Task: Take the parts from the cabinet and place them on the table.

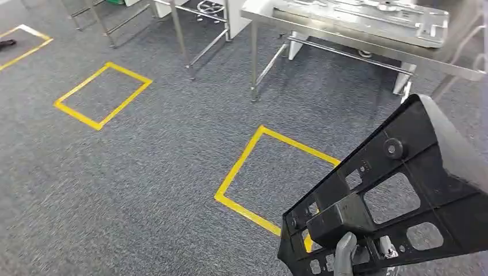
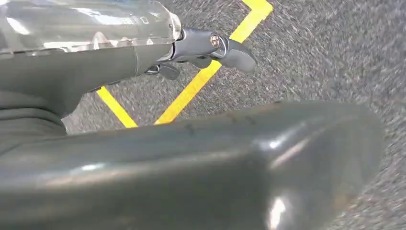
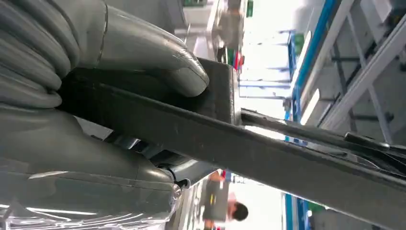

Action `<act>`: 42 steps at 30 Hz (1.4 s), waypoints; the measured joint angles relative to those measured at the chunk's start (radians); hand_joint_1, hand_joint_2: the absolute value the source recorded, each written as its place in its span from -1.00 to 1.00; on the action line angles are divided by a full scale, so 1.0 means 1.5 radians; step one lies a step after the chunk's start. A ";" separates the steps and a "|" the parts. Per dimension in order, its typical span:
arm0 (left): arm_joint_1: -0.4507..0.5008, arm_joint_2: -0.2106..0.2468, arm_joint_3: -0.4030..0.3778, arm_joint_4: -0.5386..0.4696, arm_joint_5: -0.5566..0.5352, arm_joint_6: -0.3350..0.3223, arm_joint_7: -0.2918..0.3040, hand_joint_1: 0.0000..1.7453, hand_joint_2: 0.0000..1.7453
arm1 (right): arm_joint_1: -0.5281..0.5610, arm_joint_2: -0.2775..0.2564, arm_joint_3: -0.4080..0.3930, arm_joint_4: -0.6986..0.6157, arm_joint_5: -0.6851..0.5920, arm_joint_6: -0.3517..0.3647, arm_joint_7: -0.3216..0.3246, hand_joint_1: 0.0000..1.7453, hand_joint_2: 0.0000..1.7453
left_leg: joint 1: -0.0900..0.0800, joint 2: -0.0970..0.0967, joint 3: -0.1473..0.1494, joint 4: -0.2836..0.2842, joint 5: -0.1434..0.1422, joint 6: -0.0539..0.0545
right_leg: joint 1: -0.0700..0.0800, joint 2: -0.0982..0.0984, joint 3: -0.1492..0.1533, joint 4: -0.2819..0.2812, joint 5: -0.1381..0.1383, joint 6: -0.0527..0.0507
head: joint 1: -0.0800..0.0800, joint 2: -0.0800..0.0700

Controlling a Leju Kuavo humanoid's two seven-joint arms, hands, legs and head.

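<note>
A large black plastic part (image 1: 397, 195) with cut-out windows and a round knob fills the lower right of the head view, tilted up above the carpet. My right hand (image 1: 346, 252) grips it at a blocky boss near its lower end. In the right wrist view the grey thumb (image 3: 143, 52) presses on the part's dark edge (image 3: 249, 153). My left hand (image 2: 201, 148) holds nothing. Its thick thumb lies across the left wrist view and its dark fingers (image 2: 225, 50) reach out over the floor. A steel table (image 1: 345, 43) stands ahead at the upper right.
Flat metal plates (image 1: 368, 17) lie on the steel table. Yellow tape squares (image 1: 276, 172) (image 1: 103, 95) mark the grey carpet. Metal frame legs (image 1: 184, 40) stand at the top centre. A person (image 3: 234, 211) appears in the right wrist view.
</note>
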 joint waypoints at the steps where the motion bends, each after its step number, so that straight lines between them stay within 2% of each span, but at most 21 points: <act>1: 0.001 0.000 0.000 0.000 0.000 0.000 0.000 -1.00 -1.00 | 0.000 0.000 0.000 0.000 0.000 0.000 0.000 1.00 1.00 | -0.001 -0.003 0.022 -0.052 0.035 0.005 | 0.001 0.012 0.001 0.002 0.000 0.000 | 0.000 0.000; 2: 0.001 0.000 0.000 0.000 0.000 0.000 0.000 -1.00 -1.00 | 0.000 0.000 0.000 0.000 0.000 0.000 0.001 1.00 1.00 | -0.003 -0.017 0.053 -0.125 0.074 0.012 | 0.003 0.023 0.002 0.002 0.000 0.000 | 0.000 0.000; 4: 0.003 0.004 0.000 0.001 0.000 -0.001 0.001 -1.00 -1.00 | 0.000 0.001 0.000 0.000 0.002 0.000 0.002 1.00 1.00 | -0.003 -0.068 0.075 -0.185 0.081 0.023 | 0.002 0.035 -0.002 0.004 0.002 0.006 | 0.003 0.000; 7: -0.003 0.002 0.000 0.001 0.000 -0.002 0.001 -1.00 -1.00 | 0.001 0.002 0.000 0.000 0.003 0.000 0.005 1.00 1.00 | -0.011 -0.047 0.075 -0.189 0.086 0.026 | -0.006 0.056 -0.008 0.000 0.009 0.021 | 0.000 0.000; 8: -0.003 -0.001 0.000 0.001 0.001 -0.003 0.001 -1.00 -1.00 | 0.001 0.002 0.000 -0.001 0.003 0.000 0.005 1.00 1.00 | -0.003 -0.037 0.081 -0.201 0.093 0.031 | 0.000 0.062 -0.009 0.000 0.011 0.027 | 0.001 0.000; 10: -0.002 -0.001 0.000 0.001 -0.001 -0.003 0.001 -1.00 -1.00 | 0.001 0.002 0.000 -0.002 0.004 0.000 0.006 1.00 1.00 | -0.003 -0.017 0.084 -0.210 0.099 0.038 | 0.002 -0.010 -0.027 0.038 -0.023 0.029 | 0.005 0.000; 13: 0.003 -0.001 0.000 0.001 -0.001 -0.004 0.002 -1.00 -1.00 | -0.001 0.002 0.000 -0.002 0.004 0.000 0.009 1.00 1.00 | -0.004 0.012 0.080 -0.209 0.098 0.036 | -0.003 -0.031 -0.094 0.179 -0.094 0.037 | 0.005 0.000; 15: 0.003 -0.002 -0.001 0.001 -0.001 -0.007 0.001 -1.00 -1.00 | -0.001 0.002 0.000 -0.002 0.005 -0.002 0.012 1.00 1.00 | -0.003 0.029 0.081 -0.209 0.096 0.034 | -0.007 -0.034 -0.092 0.183 -0.078 0.041 | 0.005 0.000; 17: 0.001 -0.003 -0.001 0.001 -0.001 -0.013 0.000 -1.00 -1.00 | -0.001 0.002 0.000 -0.002 0.006 -0.007 0.013 1.00 1.00 | -0.002 0.038 0.086 -0.208 0.091 0.028 | -0.010 -0.042 -0.026 0.073 -0.025 0.041 | 0.006 0.000; 18: 0.000 -0.003 -0.001 0.001 0.000 -0.016 -0.001 -1.00 -1.00 | -0.001 0.002 0.000 -0.002 0.008 -0.009 0.014 1.00 1.00 | -0.002 0.040 0.089 -0.206 0.088 0.024 | -0.011 -0.049 0.011 0.013 -0.006 0.041 | 0.005 0.000; 19: -0.001 -0.003 -0.001 0.001 0.001 -0.016 -0.003 -1.00 -1.00 | -0.002 0.002 0.000 -0.001 0.014 -0.015 0.019 1.00 1.00 | -0.006 0.044 0.087 -0.205 0.083 0.018 | -0.006 -0.052 0.019 0.000 -0.019 0.035 | 0.005 0.000; 23: -0.007 -0.003 0.000 0.001 0.002 -0.020 -0.005 -1.00 -1.00 | 0.000 0.004 -0.002 -0.002 0.027 -0.028 0.032 1.00 1.00 | -0.004 0.047 0.101 -0.208 0.077 0.003 | -0.003 -0.045 0.022 -0.006 -0.023 0.013 | 0.005 0.000; 24: -0.006 -0.003 0.000 0.001 0.002 -0.020 -0.005 -1.00 -1.00 | 0.000 0.004 -0.002 -0.002 0.028 -0.028 0.034 1.00 1.00 | -0.001 0.033 0.099 -0.200 0.071 -0.001 | -0.007 -0.043 0.027 -0.009 -0.021 0.009 | 0.004 0.000; 26: -0.004 -0.003 0.000 0.001 0.002 -0.022 -0.004 -1.00 -1.00 | -0.001 0.007 -0.003 -0.002 0.032 -0.030 0.035 1.00 1.00 | -0.001 0.007 0.061 -0.123 0.031 -0.003 | -0.006 -0.041 0.032 -0.009 -0.026 0.001 | 0.000 0.000; 29: 0.000 -0.003 0.000 0.001 0.002 -0.024 -0.002 -1.00 -1.00 | -0.002 0.007 -0.004 0.001 0.037 -0.032 0.038 1.00 1.00 | -0.001 0.001 -0.034 0.035 -0.019 -0.003 | 0.001 -0.033 0.041 -0.009 -0.035 -0.006 | -0.001 0.000; 31: 0.003 -0.003 0.000 0.001 0.002 -0.024 -0.002 -1.00 -1.00 | -0.002 0.007 -0.004 0.004 0.038 -0.035 0.042 1.00 1.00 | -0.003 0.001 -0.035 0.000 0.039 0.006 | 0.005 -0.024 0.055 -0.009 -0.044 -0.007 | 0.000 0.000; 33: 0.003 -0.003 0.000 0.001 0.003 -0.025 -0.002 -1.00 -1.00 | -0.003 0.007 -0.004 0.004 0.041 -0.038 0.046 1.00 1.00 | -0.010 -0.002 0.010 -0.127 0.124 0.022 | 0.010 -0.019 0.074 -0.009 -0.056 -0.007 | -0.001 0.000; 34: 0.005 0.002 0.000 0.001 0.003 -0.025 -0.001 -1.00 -1.00 | -0.003 0.007 -0.004 0.005 0.042 -0.040 0.047 1.00 1.00 | -0.014 -0.007 0.025 -0.152 0.121 0.033 | 0.009 -0.018 0.078 -0.010 -0.061 -0.005 | 0.005 0.000; 36: 0.002 0.002 0.000 0.001 0.002 -0.024 -0.001 -1.00 -1.00 | -0.004 0.008 -0.005 0.006 0.044 -0.041 0.049 1.00 1.00 | -0.019 -0.005 0.033 -0.171 0.115 0.040 | 0.005 -0.014 0.077 -0.012 -0.064 0.006 | 0.003 0.000; 40: 0.001 0.000 0.000 0.001 0.003 -0.024 0.001 -1.00 -1.00 | -0.004 0.009 -0.005 0.010 0.045 -0.048 0.057 1.00 1.00 | -0.011 -0.003 0.069 -0.209 0.114 0.045 | 0.006 -0.025 0.078 0.024 -0.060 0.020 | 0.005 0.000; 42: 0.001 0.001 0.000 0.001 0.003 -0.024 0.002 -1.00 -1.00 | -0.007 0.009 -0.005 0.012 0.045 -0.050 0.058 1.00 1.00 | -0.010 -0.003 0.073 -0.211 0.110 0.048 | 0.000 -0.027 0.021 0.106 -0.102 0.030 | 0.006 0.000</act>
